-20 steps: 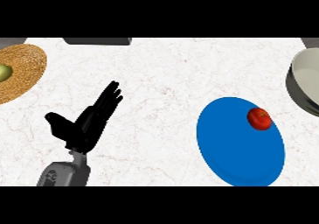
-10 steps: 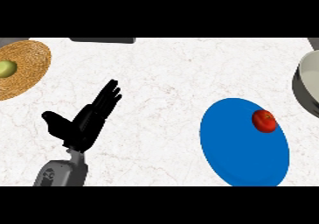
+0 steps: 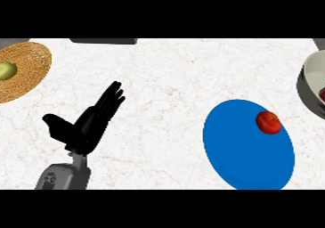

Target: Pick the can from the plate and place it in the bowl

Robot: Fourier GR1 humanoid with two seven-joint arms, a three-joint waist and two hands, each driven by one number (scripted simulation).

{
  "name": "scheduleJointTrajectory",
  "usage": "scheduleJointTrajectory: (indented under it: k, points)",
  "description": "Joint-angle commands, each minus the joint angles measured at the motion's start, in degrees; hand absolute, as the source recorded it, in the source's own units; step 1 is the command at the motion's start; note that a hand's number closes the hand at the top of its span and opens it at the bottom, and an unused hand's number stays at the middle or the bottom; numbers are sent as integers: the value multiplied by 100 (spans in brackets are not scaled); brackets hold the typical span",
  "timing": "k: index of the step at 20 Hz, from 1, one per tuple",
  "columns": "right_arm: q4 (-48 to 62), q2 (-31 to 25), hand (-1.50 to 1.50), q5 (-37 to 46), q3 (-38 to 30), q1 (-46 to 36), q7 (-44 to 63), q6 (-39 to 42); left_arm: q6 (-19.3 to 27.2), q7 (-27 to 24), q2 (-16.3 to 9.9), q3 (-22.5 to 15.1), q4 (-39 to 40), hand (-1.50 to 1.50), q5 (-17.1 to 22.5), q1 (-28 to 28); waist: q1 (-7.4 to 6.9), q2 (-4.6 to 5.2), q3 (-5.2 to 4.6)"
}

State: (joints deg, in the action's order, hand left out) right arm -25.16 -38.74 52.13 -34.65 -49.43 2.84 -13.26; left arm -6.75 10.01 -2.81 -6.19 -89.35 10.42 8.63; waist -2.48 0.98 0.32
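A small red rounded thing (image 3: 268, 122), which I take to be a tomato, lies on the upper right part of the blue plate (image 3: 243, 156). The grey bowl (image 3: 310, 80) is cut off by the view's right edge, just beyond the plate, with something reddish showing inside it. My left hand (image 3: 86, 127) rests open on the left, fingers straight and pointing up and to the right, far from the plate and holding nothing. My right hand does not show.
A woven straw plate (image 3: 30, 75) with a green fruit (image 3: 5, 71) sits at the upper left. A dark flat object (image 3: 103, 41) lies along the counter's far edge. White marble counter (image 3: 171, 89) spreads between the hand and the blue plate.
The blue plate, the red thing and the bowl sit slightly further right in the picture than before. My left hand has barely moved and stays open.
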Motion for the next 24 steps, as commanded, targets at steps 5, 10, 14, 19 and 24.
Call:
scheduleJointTrajectory:
  k: [5, 10, 14, 19, 24]
  points:
    - [-715, 356, -150, -1923, -1439, 180, -2215, -407, 212, 39, 117, 48, -119, 0, 6, -283, 284, -125, -8]
    - [-1766, 744, -150, -2670, -1586, 624, -2608, 411, 165, 156, -42, 184, -270, 0, 63, -288, 425, -191, -38]
    - [-2817, 1223, -150, -3279, -1806, 1361, -2776, 1058, 264, -86, 13, 182, -122, 0, -66, -611, 688, -275, -51]
    - [-4323, 2042, -150, -3578, -1726, 2497, -2999, 1526, 223, -32, -183, 305, -381, 0, -44, -752, 791, -318, -58]
    - [-5553, 2888, 150, -3706, -1593, 3756, -3275, 2000, 304, -16, -175, 410, -339, 0, -15, -840, 1021, -351, -73]
